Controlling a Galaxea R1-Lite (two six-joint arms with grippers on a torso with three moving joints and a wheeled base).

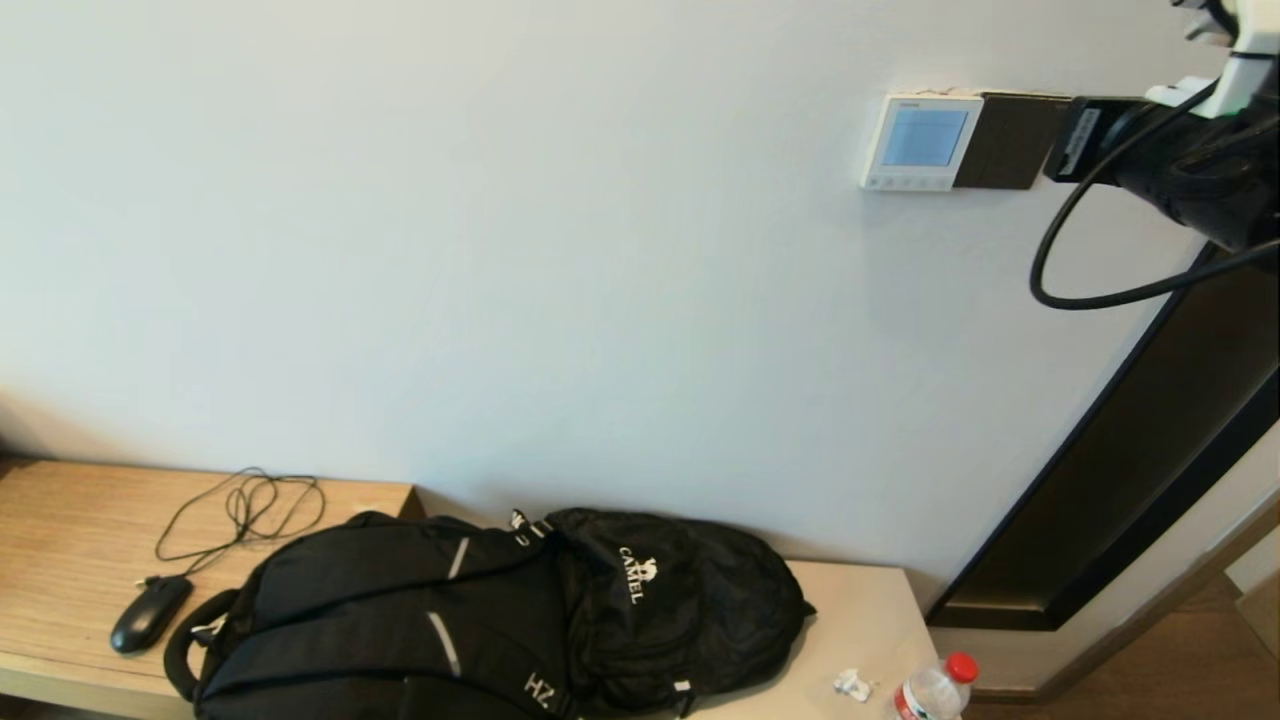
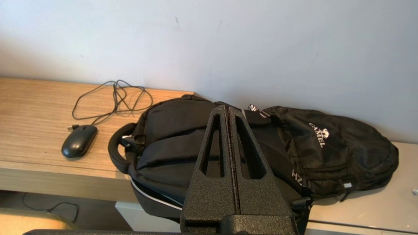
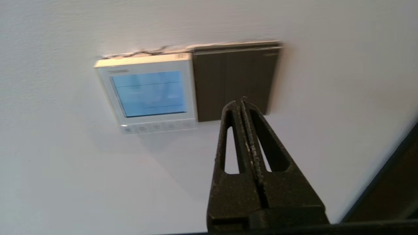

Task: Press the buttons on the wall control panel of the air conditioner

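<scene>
The white wall control panel (image 1: 920,142) with a light-blue screen hangs high on the wall, and it also shows in the right wrist view (image 3: 148,91). Its row of small pale buttons (image 3: 156,126) runs along the bottom strip (image 1: 905,182). A dark brown plate (image 3: 235,81) sits right beside it. My right gripper (image 3: 240,102) is shut and empty. Its tip is in front of the dark plate's lower edge, to the right of the buttons and apart from them. In the head view it (image 1: 1062,140) reaches in from the right. My left gripper (image 2: 227,109) is shut and empty, held back from a backpack.
A black backpack (image 1: 500,620) lies on the wooden bench (image 1: 60,520) below, with a black mouse (image 1: 150,612) and its cable (image 1: 240,510) to its left. A plastic bottle (image 1: 935,690) with a red cap stands at the right. A dark door frame (image 1: 1130,470) runs along the right.
</scene>
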